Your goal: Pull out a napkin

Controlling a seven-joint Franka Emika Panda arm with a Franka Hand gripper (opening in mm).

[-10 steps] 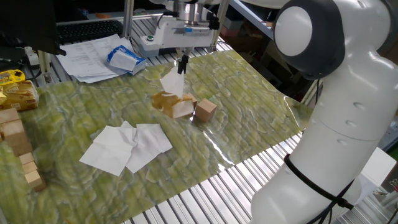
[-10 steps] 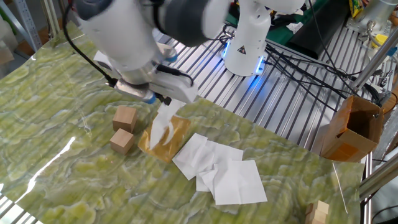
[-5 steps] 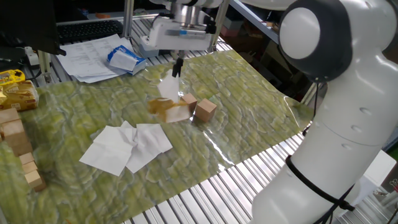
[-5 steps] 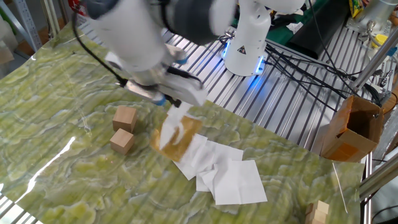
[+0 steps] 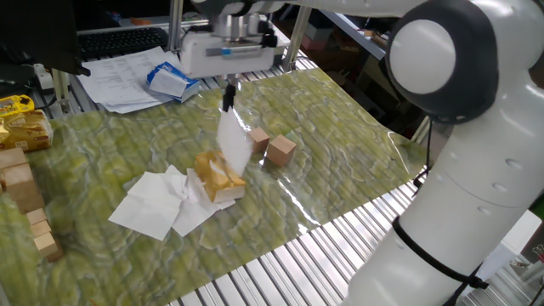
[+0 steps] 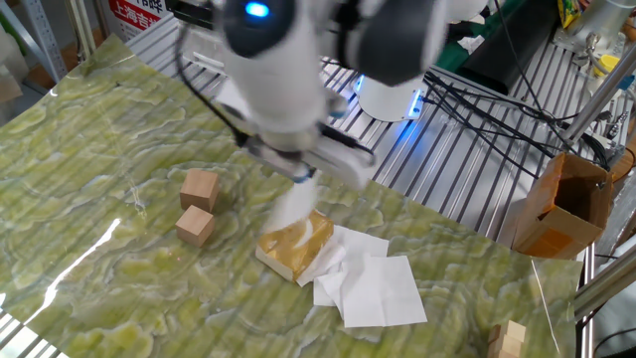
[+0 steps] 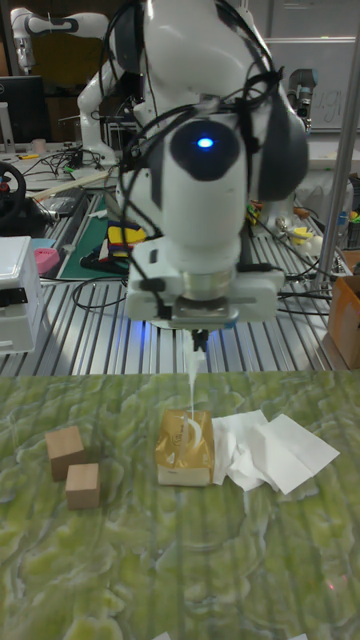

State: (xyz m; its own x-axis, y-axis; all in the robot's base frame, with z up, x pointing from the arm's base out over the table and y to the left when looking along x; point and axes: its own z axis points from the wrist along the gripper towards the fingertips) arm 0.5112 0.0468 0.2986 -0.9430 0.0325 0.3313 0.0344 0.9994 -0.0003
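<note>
White napkin (image 5: 231, 143) pinched at its top edge by gripper (image 5: 227, 99), fingers closed on the paper. Hangs from fingertips as a narrow sheet, lower end reaching down to golden-yellow tissue pack (image 5: 217, 176). Whether lower end is free of the pack slot: cannot tell, too blurred in both fixed side views.

Tall fixed view: napkin (image 7: 190, 400) seen nearly edge-on, only a thin white streak between gripper (image 7: 199, 342) and pack (image 7: 184, 447). Fingertips small and dark, gap between them not resolvable. Other fixed view: napkin (image 6: 291, 207) smeared by motion blur, gripper (image 6: 304, 177) mostly masked by arm body; pack (image 6: 294, 246) tilted, one end lifted slightly or just blurred, not clear which.

Napkin surface: thin, soft, slightly creased, semi-translucent against green mat (image 5: 340, 127). Hangs slightly slanted, wider at middle than at the pinch.

Pack lying on mat, touching pile of loose white tissues (image 5: 166, 200), overlapping their near edge. Pile edges partly tucked under pack, count of sheets not readable.

Two small wooden cubes (image 5: 274, 146) just beside pack, apart from it, close to each other. More wooden blocks (image 5: 25, 208) at mat's edge, stack partly cut off by frame. Printed papers (image 5: 127, 76) and blue-white packet (image 5: 170, 81) behind mat on slatted table, partly hidden behind gripper body. Cardboard box (image 6: 566, 204) off to side in other fixed view, contents not visible.
</note>
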